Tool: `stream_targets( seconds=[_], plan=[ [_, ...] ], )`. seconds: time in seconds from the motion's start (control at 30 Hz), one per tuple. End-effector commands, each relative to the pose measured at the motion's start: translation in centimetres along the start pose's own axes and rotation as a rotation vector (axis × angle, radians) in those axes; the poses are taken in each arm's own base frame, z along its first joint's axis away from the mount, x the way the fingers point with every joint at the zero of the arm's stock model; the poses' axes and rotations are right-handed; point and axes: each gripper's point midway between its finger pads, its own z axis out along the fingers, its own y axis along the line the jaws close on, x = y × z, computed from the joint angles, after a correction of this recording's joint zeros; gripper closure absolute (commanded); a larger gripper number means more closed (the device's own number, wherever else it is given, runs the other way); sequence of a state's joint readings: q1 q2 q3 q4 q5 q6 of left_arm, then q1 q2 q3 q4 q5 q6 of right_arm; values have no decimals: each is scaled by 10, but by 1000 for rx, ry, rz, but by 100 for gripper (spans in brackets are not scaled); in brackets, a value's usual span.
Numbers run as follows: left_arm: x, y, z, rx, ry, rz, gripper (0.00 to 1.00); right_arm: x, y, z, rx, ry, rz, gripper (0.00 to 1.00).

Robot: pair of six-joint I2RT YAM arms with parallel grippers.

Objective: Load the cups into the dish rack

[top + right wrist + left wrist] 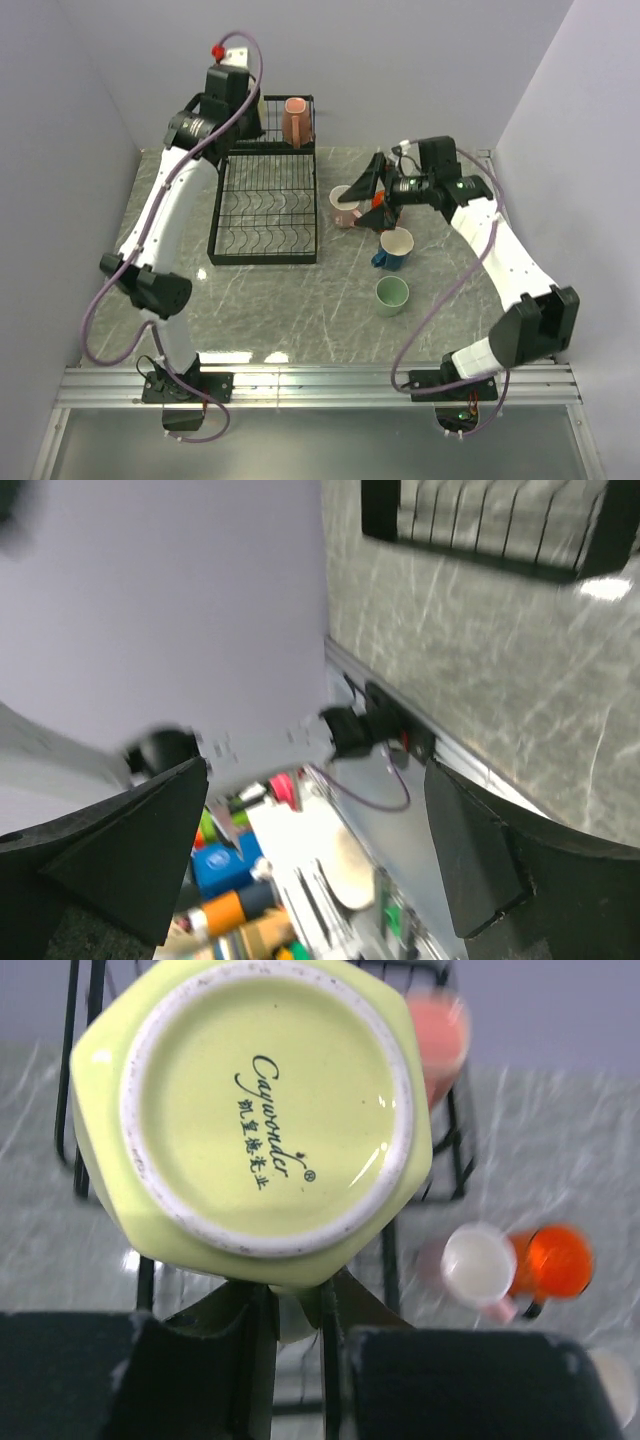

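Note:
My left gripper [290,1305] is shut on the handle of the pale yellow cup [260,1110], which is held bottom-up over the upper basket of the black wire dish rack [264,212]. In the top view this gripper [240,110] sits at the rack's far end. One pink cup [296,120] stands in the upper basket. My right gripper [362,185] is open and empty, well above a second pink cup [345,207] and the orange cup [378,200] on the table. The blue cup [395,248] and the pale green cup [392,295] stand nearer. In the right wrist view the right gripper [320,850] holds nothing.
The rack's lower tray [262,225] holds nothing. Grey walls close in on the left, the back and the right. An aluminium rail [320,385] runs along the near table edge. The right wrist view shows the rack's edge [500,530] and clutter beyond the table.

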State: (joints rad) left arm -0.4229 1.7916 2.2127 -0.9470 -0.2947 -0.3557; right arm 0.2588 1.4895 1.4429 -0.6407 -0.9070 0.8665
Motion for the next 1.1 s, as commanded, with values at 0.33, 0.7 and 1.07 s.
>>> stream_targets(
  seconds=[0.33,0.7,1.07],
  plan=[
    [-103,-18,73,135,-377,7,100,69,-49,-22,76,-7,-24,5],
    [-87,-5,133,270,-338,-3,100,100,-67,-54,171,-109,60,5],
    [-46,-15,131,359,-216,-34,100,98,-66,-61,190,-166,100,5]
  ],
)
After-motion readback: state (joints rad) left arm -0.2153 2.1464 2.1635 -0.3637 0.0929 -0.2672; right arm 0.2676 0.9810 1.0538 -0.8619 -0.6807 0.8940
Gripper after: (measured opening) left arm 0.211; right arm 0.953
